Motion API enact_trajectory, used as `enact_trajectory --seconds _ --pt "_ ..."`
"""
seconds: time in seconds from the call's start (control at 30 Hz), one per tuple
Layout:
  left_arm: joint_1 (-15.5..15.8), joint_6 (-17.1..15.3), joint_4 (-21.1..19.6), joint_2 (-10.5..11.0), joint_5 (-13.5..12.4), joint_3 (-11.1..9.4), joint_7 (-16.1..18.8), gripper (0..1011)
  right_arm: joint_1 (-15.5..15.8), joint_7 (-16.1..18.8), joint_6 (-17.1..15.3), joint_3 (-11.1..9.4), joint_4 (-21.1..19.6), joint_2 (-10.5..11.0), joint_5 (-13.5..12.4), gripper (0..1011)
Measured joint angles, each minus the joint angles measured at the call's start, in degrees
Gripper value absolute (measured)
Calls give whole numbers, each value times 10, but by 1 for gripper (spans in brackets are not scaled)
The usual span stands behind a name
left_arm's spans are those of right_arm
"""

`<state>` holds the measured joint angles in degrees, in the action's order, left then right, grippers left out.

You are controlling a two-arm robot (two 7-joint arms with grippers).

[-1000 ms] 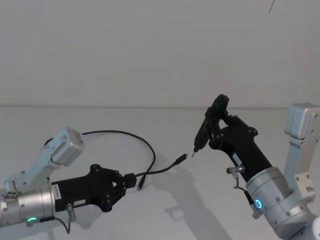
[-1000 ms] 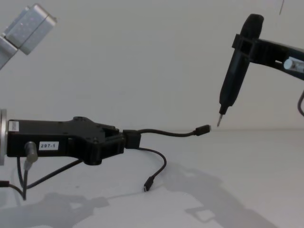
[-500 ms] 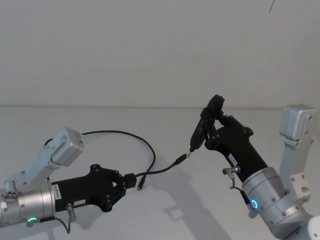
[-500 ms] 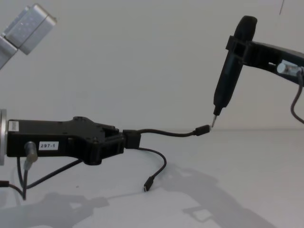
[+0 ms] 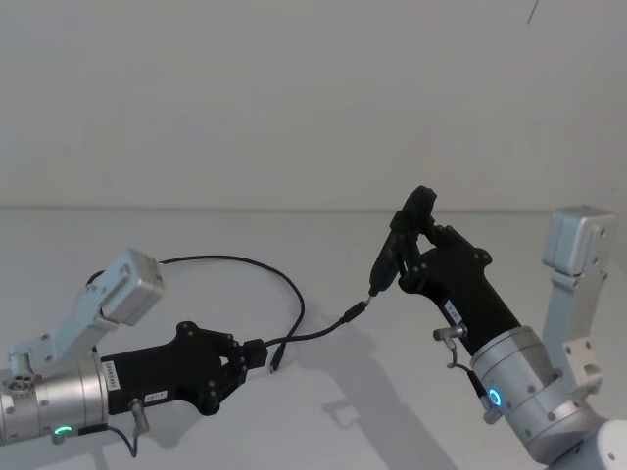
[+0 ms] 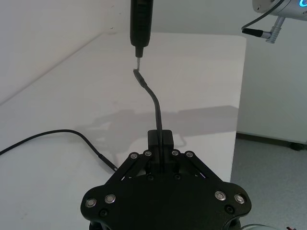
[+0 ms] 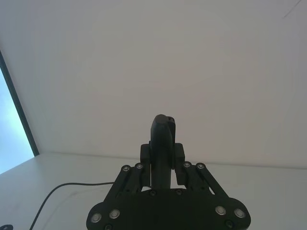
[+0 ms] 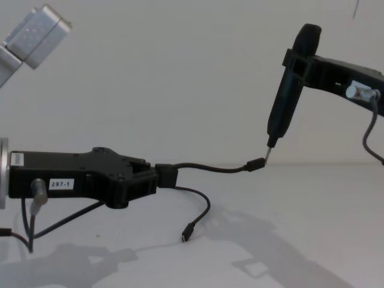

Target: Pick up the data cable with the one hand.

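White desk (image 5: 196,235) under a pale wall, left gripper (image 8: 157,176) clamped on the data cable (image 8: 210,169) at its thick joint, cable lifted in chest view, right gripper (image 8: 297,66) closed around a pointed black tool (image 8: 288,96), tip touching the raised plug (image 6: 137,75) in left wrist view.

Head camera looks down, chest camera sideways, both sharing the data cable (image 5: 294,294) and white table (image 8: 312,228).

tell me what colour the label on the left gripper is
White with black "297-1" print, on the side of the black left gripper. The label shows best in the chest view.
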<state>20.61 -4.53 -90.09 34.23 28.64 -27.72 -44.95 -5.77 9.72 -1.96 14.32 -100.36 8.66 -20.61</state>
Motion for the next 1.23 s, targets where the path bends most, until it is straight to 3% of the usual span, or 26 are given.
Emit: enact_trajectory --seconds 1.23 --pt "0 0 0 0 0 0 0 44 -21 19 17 7 37 -1 -12 279"
